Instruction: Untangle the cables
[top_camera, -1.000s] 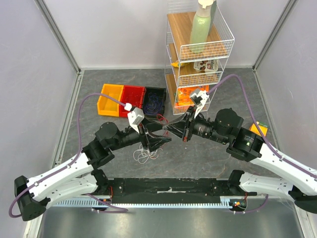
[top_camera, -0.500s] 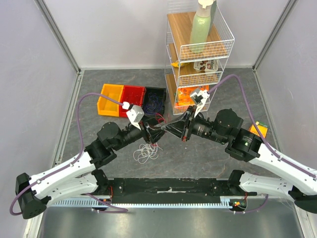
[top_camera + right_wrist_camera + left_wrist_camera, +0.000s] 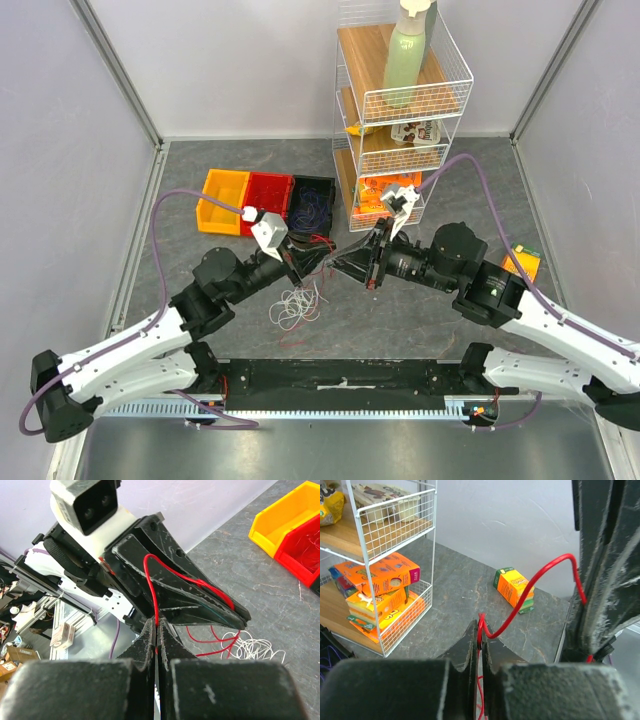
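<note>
Item 1, left tool (image 3: 480, 632): pinched down to a narrow slit on the red cable (image 3: 540, 575); grips it low, leaving a free arc above for the other tool to work against

Item 2, right tool (image 3: 156, 626): clamped tight on the same red cable, tip to tip with the left tool above the middle of the surface (image 3: 420, 320); probably set this close to take up a short span and draw it out of the tangle

Item 3, red cable: held in the air between both tools, arching over in one loop; trails down in further strands toward the white cable clump (image 3: 295, 308)

Item 4, white cable clump: lies loose on the surface just in front of the left tool, with red strands crossing it; knotted together or merely overlapping, cannot tell

Item 5, purplish cables (image 3: 312, 208): coiled inside the black bin (image 3: 296, 200), next to the red bin (image 3: 262, 215) and yellow bin (image 3: 222, 205); likely sorting places by colour

Stage, as judged: separating red from white in hand, not yet done; calls for a gentle pull apart, at risk of dragging the white clump along
</note>
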You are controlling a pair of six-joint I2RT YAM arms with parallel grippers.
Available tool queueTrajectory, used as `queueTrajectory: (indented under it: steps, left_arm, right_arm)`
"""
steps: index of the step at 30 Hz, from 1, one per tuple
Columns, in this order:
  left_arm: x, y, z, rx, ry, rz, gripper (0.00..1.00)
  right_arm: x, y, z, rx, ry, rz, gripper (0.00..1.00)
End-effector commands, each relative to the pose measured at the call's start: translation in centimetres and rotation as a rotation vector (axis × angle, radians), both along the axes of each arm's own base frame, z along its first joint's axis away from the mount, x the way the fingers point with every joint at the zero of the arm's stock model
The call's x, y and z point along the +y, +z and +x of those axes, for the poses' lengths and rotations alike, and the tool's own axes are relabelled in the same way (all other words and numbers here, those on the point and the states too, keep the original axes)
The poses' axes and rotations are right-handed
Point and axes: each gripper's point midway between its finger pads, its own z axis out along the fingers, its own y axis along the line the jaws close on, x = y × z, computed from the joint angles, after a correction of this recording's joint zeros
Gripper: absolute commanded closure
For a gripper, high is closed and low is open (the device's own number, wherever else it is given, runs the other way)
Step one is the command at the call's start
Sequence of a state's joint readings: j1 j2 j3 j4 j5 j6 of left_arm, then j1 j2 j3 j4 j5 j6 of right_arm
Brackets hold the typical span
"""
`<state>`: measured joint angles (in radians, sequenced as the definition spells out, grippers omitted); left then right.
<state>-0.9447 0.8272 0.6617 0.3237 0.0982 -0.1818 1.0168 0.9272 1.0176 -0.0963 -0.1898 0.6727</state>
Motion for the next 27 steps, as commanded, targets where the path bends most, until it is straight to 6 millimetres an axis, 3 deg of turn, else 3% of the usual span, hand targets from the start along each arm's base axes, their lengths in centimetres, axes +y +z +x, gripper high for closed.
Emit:
queueTrajectory:
  steps: [1, 3, 4, 8, 9, 13, 16, 19, 27]
  left_arm:
    - [0.3, 1.2, -0.7, -0.055, -0.018, -0.028, 0.94]
    - [0.4, 0.4, -1.1, -0.040, -0.034, -0.012, 0.92]
    - [0.5, 0.0, -1.2, -0.025, -0.036, -0.004, 0.86]
    - [1.8, -0.9, -1.6, 0.000, -0.008, -0.014, 0.37]
    - [2.3, -0.9, -1.8, -0.004, 0.000, -0.024, 0.29]
    - [3.0, -0.3, -3.3, -0.043, -0.045, -0.058, 0.26]
    - [2.7, 0.0, -4.3, -0.075, -0.105, -0.067, 0.10]
    - [1.6, 0.2, -4.7, -0.108, -0.160, -0.051, 0.07]
    - [0.3, 0.9, -0.3, -0.111, -0.001, -0.033, 0.05]
  right_arm:
    - [-0.7, 1.8, -0.1, -0.025, -0.014, 0.063, 1.00]
    - [-0.8, 2.2, -0.2, -0.029, -0.016, 0.069, 1.00]
    - [-0.9, 2.4, -0.1, -0.033, -0.020, 0.073, 1.00]
    - [-1.0, 2.6, -0.1, -0.041, -0.025, 0.066, 1.00]
    - [-1.1, 2.6, 0.0, -0.040, -0.032, 0.062, 1.00]
    - [-1.2, 2.6, 0.2, -0.041, -0.047, 0.058, 1.00]
    - [-1.2, 2.6, 0.4, -0.036, -0.053, 0.059, 1.00]
    - [-0.9, 2.7, 0.5, -0.026, -0.053, 0.057, 1.00]
    - [-0.6, 2.6, 0.4, -0.004, -0.040, 0.058, 1.00]
